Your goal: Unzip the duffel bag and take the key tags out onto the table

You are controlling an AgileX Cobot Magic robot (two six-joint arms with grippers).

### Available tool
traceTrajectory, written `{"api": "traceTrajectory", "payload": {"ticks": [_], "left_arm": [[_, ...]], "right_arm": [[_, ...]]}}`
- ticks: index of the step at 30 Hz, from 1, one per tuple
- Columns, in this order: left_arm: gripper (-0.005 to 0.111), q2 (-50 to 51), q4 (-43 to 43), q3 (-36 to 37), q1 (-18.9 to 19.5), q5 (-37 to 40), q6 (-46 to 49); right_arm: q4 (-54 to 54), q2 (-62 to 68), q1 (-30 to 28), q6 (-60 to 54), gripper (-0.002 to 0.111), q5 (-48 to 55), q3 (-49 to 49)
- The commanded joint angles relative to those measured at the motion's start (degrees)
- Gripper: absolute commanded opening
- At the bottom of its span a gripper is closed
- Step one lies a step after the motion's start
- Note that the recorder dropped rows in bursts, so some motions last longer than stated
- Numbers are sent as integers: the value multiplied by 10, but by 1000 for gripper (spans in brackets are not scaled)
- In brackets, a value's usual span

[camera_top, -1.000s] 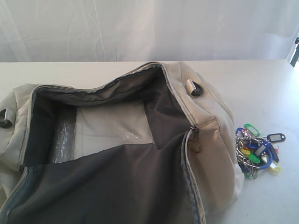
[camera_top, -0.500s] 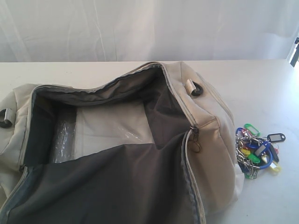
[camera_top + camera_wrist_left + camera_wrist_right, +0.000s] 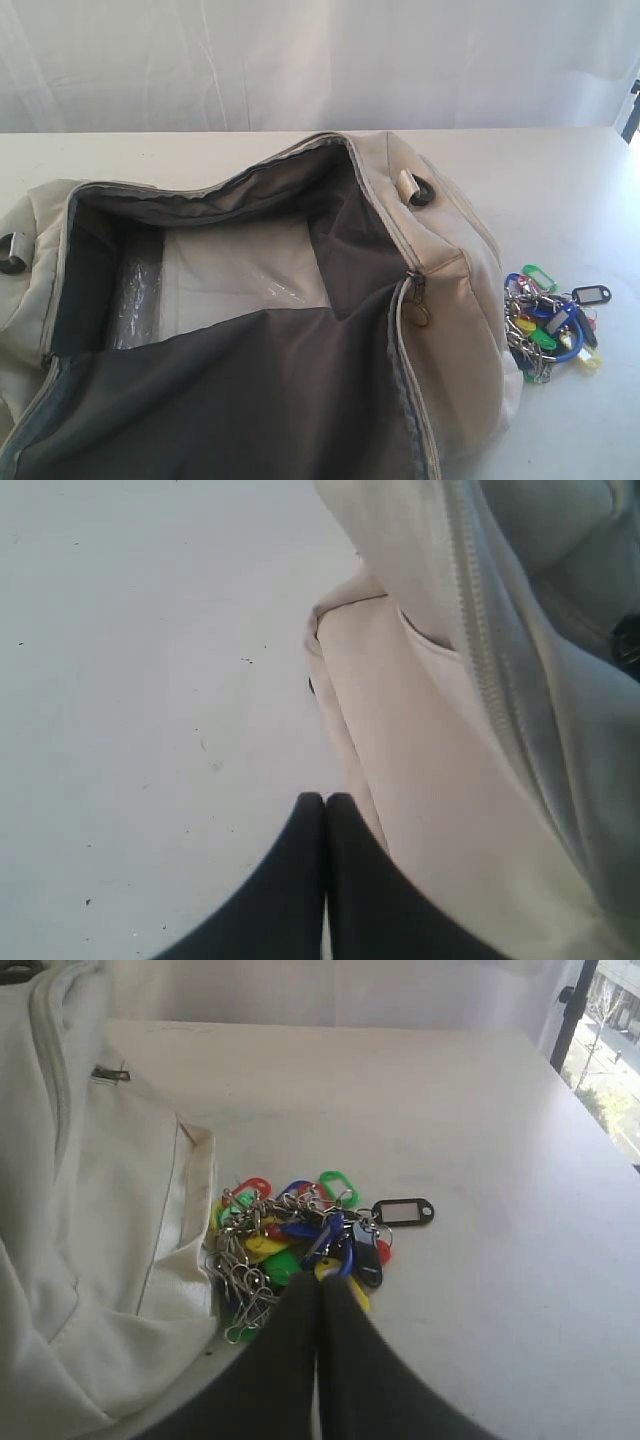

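While left tool (image 3: 325, 800) & right tool (image 3: 320, 1284) sit pressed together, duffel bag (image 3: 455, 300) lies lengthwise L-R, key tags (image 3: 548, 320) off R end.

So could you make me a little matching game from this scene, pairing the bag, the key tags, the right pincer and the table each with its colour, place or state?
Things:
1. bag
2. key tags
3. right pincer
4. table

Descriptions:
A. plain white
B. shut, gripping nothing
C. unzipped, gaping open
D. heaped on the table beside the bag

Pairs: 1-C, 2-D, 3-B, 4-A
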Motion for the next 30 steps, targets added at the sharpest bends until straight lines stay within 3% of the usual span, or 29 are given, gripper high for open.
{"api": "traceTrajectory", "payload": {"ticks": [1, 19, 24, 30], "left_arm": [[0, -3, 1, 3, 1, 13, -2], [0, -3, 1, 3, 1, 13, -2], [0, -3, 1, 3, -20, 13, -1], [0, -3, 1, 3, -20, 13, -1]], "right_arm": [[-6, -4, 1, 3, 0, -11, 3], [-6, -4, 1, 3, 0, -11, 3], [-6, -4, 1, 3, 0, -11, 3], [-6, -4, 1, 3, 0, -11, 3]]}}
